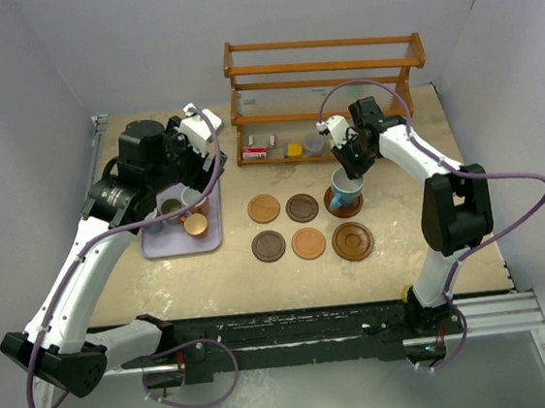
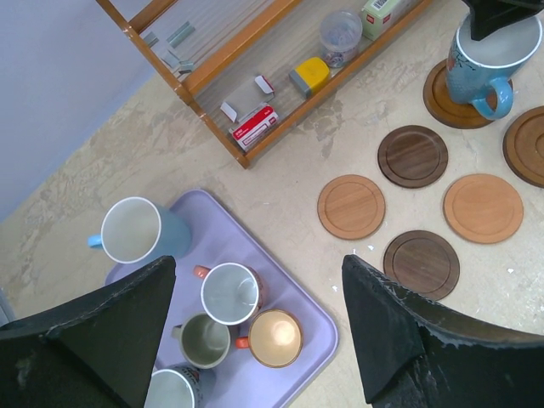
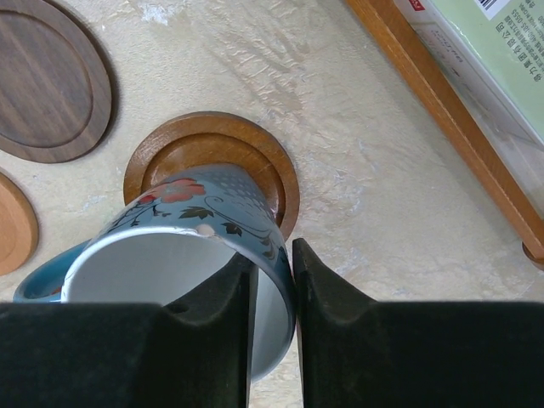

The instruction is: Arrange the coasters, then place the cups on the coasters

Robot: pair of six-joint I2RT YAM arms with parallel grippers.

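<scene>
Partly, the right tool [image 3: 274,262] blocked its own view. Its two black fingers [image 3: 204,340] straddled the rim of the floral blue cup [image 3: 195,212], one inside the wall and one outside. Whether they pinched it or merely flanked it, I could not tell. That cup stood on a ringed brown coaster [image 3: 212,140] toward the tabletop's far right, just in front of the wooden rack [image 1: 324,67]; its handle was in full sight. Five bare coasters [image 1: 309,244] lay mid-tabletop, apart from one another. Near the left edge, the left tool [image 2: 257,265] hung wide open, holding nothing, above the lavender tray [image 2: 299,287]. Four cups [image 2: 229,293] showed there plainly. A fifth cup [image 2: 170,393] was half hidden behind a finger and cut off.
</scene>
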